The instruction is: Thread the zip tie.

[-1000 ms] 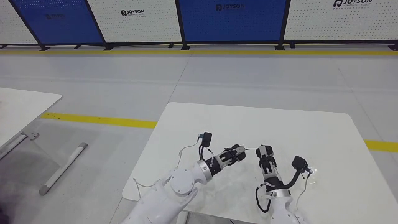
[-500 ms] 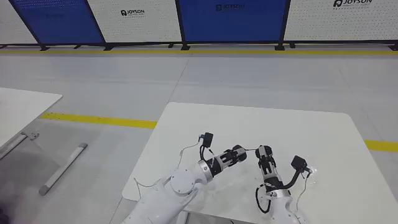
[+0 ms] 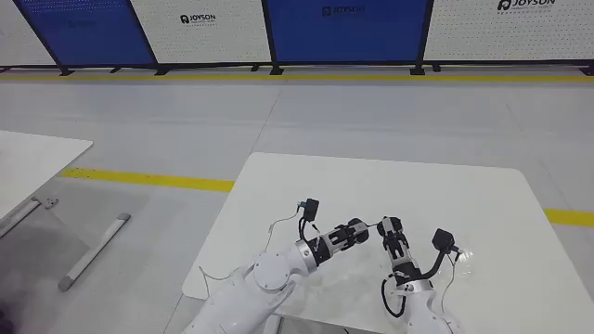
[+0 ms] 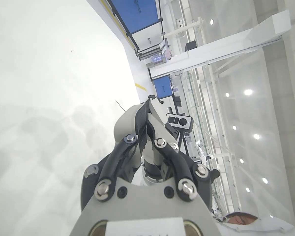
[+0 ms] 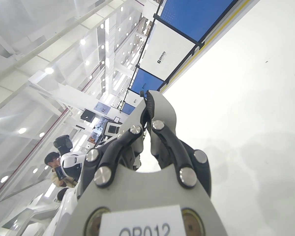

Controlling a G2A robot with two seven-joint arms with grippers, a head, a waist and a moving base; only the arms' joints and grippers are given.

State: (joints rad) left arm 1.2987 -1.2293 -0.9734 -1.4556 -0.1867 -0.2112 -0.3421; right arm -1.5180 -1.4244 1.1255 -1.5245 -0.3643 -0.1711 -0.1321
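We find the left gripper (image 4: 149,99) in the lower centre of its wrist view, its two fingers pressed together. A thin dark strand, the zip tie (image 4: 120,105), sticks out just left of the fingertips, over the white table (image 4: 51,62). The point where the strand meets the pads is hidden behind the white finger. We record the fingers as clamped on the zip tie, with the contact itself unseen.

The right gripper (image 5: 145,95) sits at the centre of its wrist view, fingers likewise together. A short dark stub juts from the tips toward the upper left. We take it for an end of the zip tie, held between the pads. It is too small for us to tell head from tail.

In the top view both grippers stand in the lower centre of the frame, above the table. Their tips face each other, near but apart. The zip tie spans the gap as a hairline we can barely make out, and whether one end has entered the other cannot be judged. The bottom edge of the frame cuts off both arms and the table's near side.

Further out lie a grey floor (image 3: 390,111) with a yellow line (image 3: 139,179), and blue and white panels (image 3: 343,9) across the top. A second table (image 3: 37,162) is cut off at the left edge.
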